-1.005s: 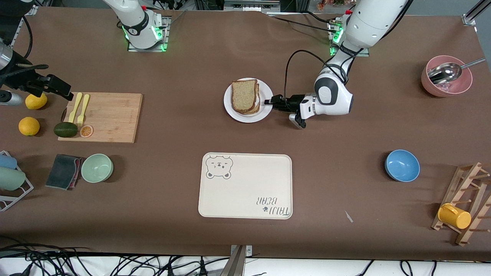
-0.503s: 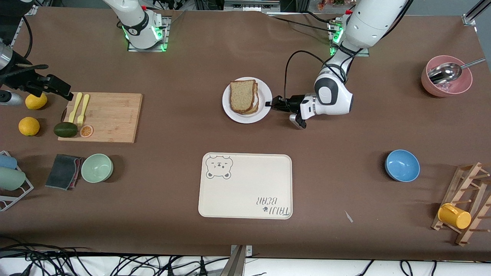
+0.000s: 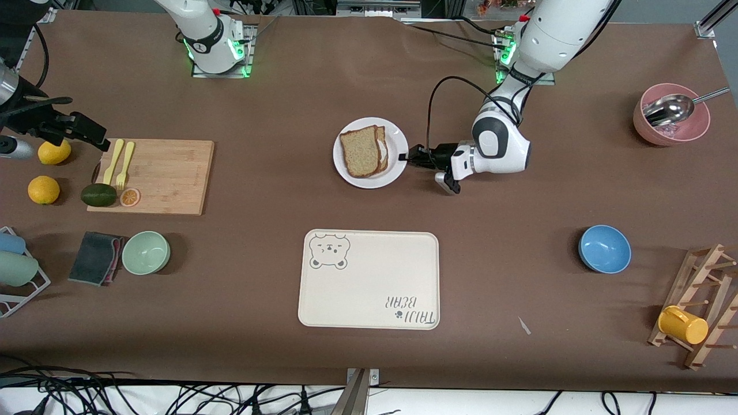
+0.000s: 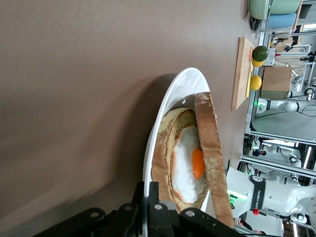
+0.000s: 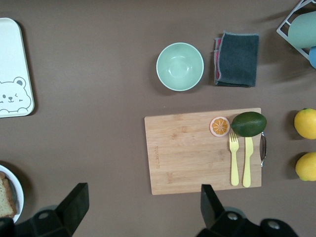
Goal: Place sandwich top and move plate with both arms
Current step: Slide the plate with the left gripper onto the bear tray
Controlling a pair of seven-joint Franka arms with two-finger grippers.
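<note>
While the right claw (image 5: 140, 207) hangs wide apart above the counter (image 3: 277, 104) near the cutting board (image 3: 161, 176), the left claw (image 3: 410, 156) clamps the rim of the plate (image 3: 392, 173), where the sandwich top (image 3: 359, 151) lies on the egg slice (image 4: 190, 165).

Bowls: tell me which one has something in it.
The pink bowl, toward the left arm's end of the table, holds a metal scoop. The blue bowl and the pale green bowl show only bare insides.
</note>
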